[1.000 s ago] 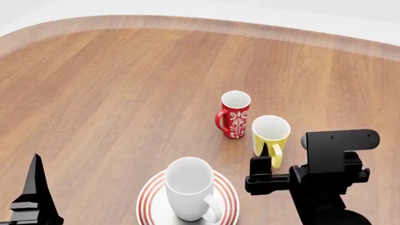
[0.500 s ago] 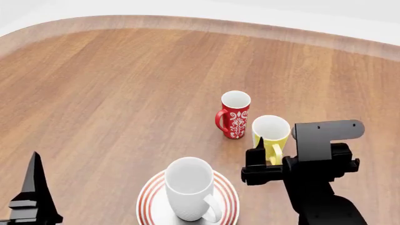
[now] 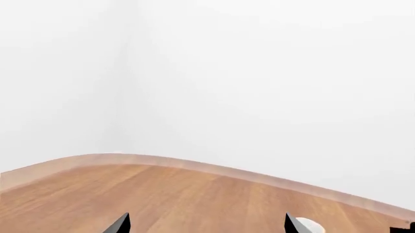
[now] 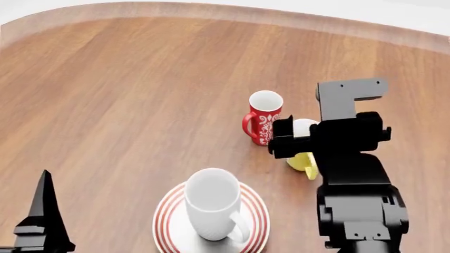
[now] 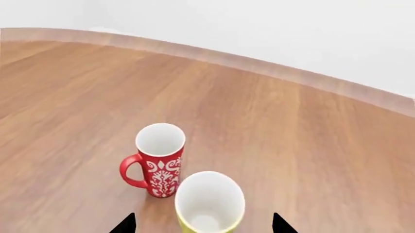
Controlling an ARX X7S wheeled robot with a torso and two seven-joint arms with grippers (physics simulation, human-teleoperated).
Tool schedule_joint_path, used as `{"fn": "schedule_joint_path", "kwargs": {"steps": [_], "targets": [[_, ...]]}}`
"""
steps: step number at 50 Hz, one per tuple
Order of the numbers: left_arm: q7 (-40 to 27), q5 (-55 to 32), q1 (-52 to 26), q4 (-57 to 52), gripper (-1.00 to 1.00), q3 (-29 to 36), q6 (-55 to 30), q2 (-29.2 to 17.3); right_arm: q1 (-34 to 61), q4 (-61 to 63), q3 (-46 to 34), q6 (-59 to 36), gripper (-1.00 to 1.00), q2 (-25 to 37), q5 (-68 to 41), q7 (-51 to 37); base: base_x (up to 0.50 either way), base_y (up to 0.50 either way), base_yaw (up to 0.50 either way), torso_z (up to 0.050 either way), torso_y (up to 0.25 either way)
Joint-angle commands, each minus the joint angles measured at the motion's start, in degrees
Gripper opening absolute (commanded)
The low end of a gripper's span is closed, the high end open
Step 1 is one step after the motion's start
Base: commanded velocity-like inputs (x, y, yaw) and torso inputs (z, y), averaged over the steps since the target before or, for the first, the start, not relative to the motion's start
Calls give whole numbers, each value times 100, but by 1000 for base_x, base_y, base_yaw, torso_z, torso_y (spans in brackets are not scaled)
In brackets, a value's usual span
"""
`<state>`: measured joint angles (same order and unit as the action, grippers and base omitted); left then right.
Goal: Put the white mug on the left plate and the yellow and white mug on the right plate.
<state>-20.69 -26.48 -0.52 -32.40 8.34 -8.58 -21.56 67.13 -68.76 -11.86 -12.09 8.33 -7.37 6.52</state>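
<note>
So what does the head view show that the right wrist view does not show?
Only the head view shows the white mug standing on the red-ringed plate, the left gripper and the right arm's body. Only the right wrist view looks down into the yellow and white mug, between the right gripper's open jaws, and shows the white wall. Both show the red floral mug and the wooden table.

The right arm (image 4: 348, 158) hides most of the yellow and white mug (image 4: 304, 161).
</note>
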Motion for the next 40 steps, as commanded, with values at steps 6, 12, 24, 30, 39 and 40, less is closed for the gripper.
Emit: {"fn": "schedule_joint_path", "kwargs": {"steps": [6,12,24,30,39,40], "targets": [[75,-162,68,-63,100,-13,91,-41,401,-622,502,-21,100,-166,613,76,0,0,0,9,-96],[192,-137,120,-109,100,31,211,-93,436,-622,636,-46,100,-114,646,24,0,0,0,9,-101],[57,-265,58,-37,100,-58,110,-78,514,-622,800,-101,100,-93,697,12,0,0,0,16,-165],[20,-248,49,-54,100,-32,92,-70,587,-622,845,-41,100,-75,705,-1,0,0,0,0,0],[130,-241,109,-173,100,20,223,-116,641,-622,891,4,100,-40,717,62,0,0,0,3,-46],[145,-212,126,-153,100,27,275,-101,636,-622,892,3,100,-36,720,62,0,0,0,20,-250]]}}
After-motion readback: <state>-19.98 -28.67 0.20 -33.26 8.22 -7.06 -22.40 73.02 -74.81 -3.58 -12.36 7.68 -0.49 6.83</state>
